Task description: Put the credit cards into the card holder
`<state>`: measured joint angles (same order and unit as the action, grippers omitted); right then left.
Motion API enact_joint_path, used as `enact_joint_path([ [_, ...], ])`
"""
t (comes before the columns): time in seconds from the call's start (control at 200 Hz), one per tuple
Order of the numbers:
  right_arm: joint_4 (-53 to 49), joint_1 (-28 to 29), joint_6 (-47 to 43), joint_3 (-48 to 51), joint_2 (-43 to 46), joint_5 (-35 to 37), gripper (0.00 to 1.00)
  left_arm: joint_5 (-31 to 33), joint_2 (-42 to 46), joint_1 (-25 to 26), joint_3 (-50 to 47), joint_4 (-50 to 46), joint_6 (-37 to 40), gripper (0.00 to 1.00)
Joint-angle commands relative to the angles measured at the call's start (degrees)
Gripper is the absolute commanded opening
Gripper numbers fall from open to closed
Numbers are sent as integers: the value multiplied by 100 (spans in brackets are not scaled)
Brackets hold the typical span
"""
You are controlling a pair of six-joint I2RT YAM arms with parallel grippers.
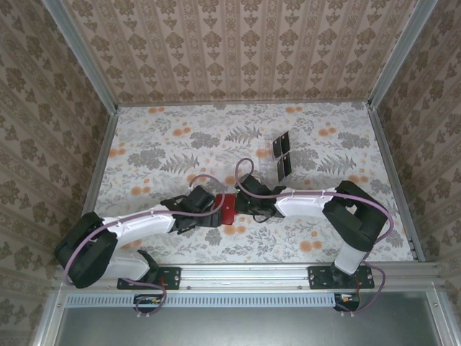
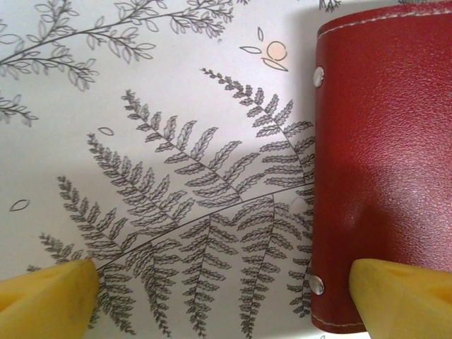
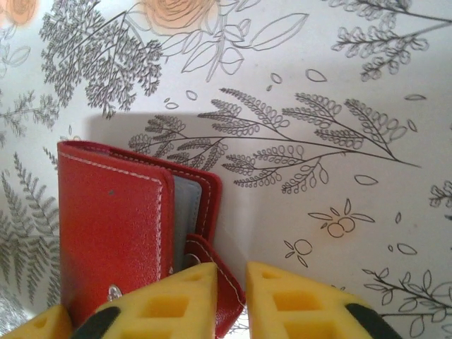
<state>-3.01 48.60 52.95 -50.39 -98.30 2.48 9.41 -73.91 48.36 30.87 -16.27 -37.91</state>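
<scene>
The red card holder lies on the floral table between my two grippers. Two dark credit cards sit apart from it, at the back right. My left gripper is wide open, and its right fingertip hangs over the near edge of the card holder. My right gripper has its jaws only a little apart. The snap tab of the card holder reaches into that narrow gap, against the left finger. A grey inner pocket shows at the open edge.
The tablecloth has a leaf and flower print. Patterned walls close in the left, back and right sides. A metal rail carrying both arm bases runs along the near edge. Pink cables loop over both arms.
</scene>
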Motion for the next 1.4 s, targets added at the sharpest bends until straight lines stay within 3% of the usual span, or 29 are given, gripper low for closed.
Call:
enact_joint_path([
  [0.0,-119,54,16,-79,17,-14,28,210,187,7,-113,-146,-116,100],
  [0.23,-204,156,21,-258,-274,-31,34,127,-18,-3,-157,-33,-137,100],
  [0.34,-216,152,31,-231,-329,-46,25,113,-193,-7,-160,7,-150,100],
  [0.535,-238,103,-30,-134,-230,-77,0,148,-368,7,-234,27,-229,100],
  [1.0,142,-124,54,509,649,119,0,102,-633,0,-485,164,-453,100],
  [1.09,-97,-46,-121,274,622,158,27,79,-583,7,-536,225,-474,100],
  [1.155,-303,47,-232,67,522,228,39,67,-559,15,-547,224,-475,100],
  [1.25,-609,202,-387,-249,347,401,49,64,-529,12,-569,223,-465,100],
  [1.395,-837,335,-478,-499,70,572,52,50,-545,12,-565,243,-450,100],
])
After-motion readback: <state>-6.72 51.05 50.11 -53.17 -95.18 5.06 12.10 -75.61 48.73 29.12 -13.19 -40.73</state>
